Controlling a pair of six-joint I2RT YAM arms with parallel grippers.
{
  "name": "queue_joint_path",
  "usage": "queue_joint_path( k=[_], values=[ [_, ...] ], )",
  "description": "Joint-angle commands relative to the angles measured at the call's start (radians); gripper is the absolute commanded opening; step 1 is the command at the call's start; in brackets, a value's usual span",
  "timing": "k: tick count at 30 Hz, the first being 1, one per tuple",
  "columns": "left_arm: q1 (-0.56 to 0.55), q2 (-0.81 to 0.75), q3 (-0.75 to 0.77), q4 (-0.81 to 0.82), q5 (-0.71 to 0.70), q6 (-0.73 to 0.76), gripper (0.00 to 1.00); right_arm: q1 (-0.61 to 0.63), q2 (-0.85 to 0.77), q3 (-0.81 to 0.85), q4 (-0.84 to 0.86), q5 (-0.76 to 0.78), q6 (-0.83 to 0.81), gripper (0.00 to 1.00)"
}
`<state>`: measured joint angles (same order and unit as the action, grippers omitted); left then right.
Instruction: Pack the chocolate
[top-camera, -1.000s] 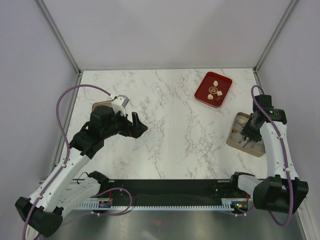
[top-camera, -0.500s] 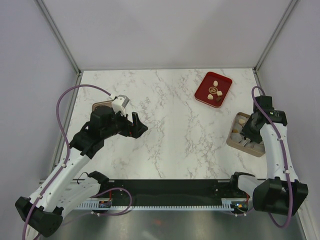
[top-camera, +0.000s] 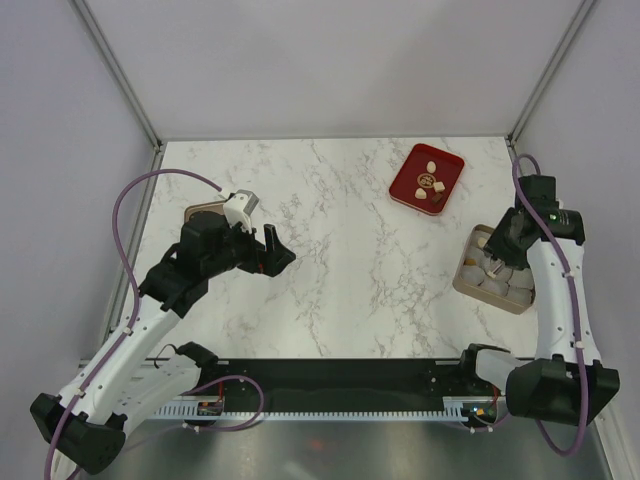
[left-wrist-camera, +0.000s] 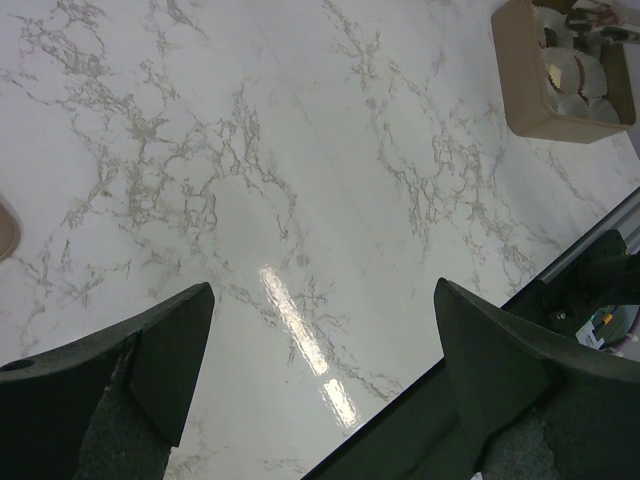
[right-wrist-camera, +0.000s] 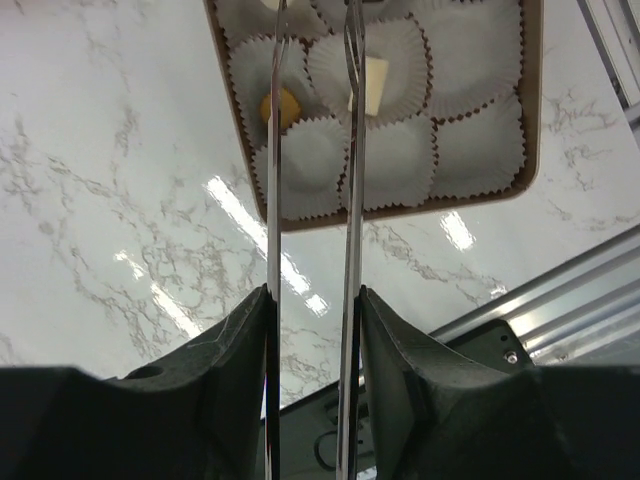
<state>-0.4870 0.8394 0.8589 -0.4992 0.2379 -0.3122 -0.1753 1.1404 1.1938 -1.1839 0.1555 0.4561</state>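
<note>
Right hand (right-wrist-camera: 310, 40) has lifted clear of the box (top-camera: 468, 276), its thin tongs slightly spread and empty; some chocolates sit in liners, others wait on the red tray (top-camera: 405, 190) farther along the bench (top-camera: 330, 260).

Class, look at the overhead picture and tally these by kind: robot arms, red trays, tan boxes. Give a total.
Robot arms: 2 (left arm, right arm)
Red tray: 1
Tan box: 1
Total: 4
</note>
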Motion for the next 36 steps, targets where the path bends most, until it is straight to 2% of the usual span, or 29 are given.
queue_joint_path(
  k=[1,7,12,17,25,36],
  values=[
    [-0.005,-0.011,0.017,0.008,-0.003,0.021,0.99,-0.007,0.035,0.081,0.058,-0.03,-0.014,0.47],
    [-0.005,-0.003,0.019,0.008,-0.006,0.018,0.99,0.014,0.142,0.122,0.312,-0.154,-0.054,0.47],
    [-0.005,0.013,0.019,0.008,0.012,0.015,0.99,0.091,0.286,0.22,0.408,-0.133,-0.129,0.49],
    [-0.005,0.017,0.019,0.01,0.003,0.016,0.99,0.2,0.438,0.36,0.432,-0.073,-0.22,0.53],
    [-0.005,0.004,0.014,0.01,-0.032,0.021,0.99,0.22,0.631,0.498,0.434,-0.086,-0.313,0.54],
    [-0.005,0.01,0.017,0.01,-0.031,0.021,0.99,0.235,0.708,0.527,0.391,-0.045,-0.396,0.57]
  ],
)
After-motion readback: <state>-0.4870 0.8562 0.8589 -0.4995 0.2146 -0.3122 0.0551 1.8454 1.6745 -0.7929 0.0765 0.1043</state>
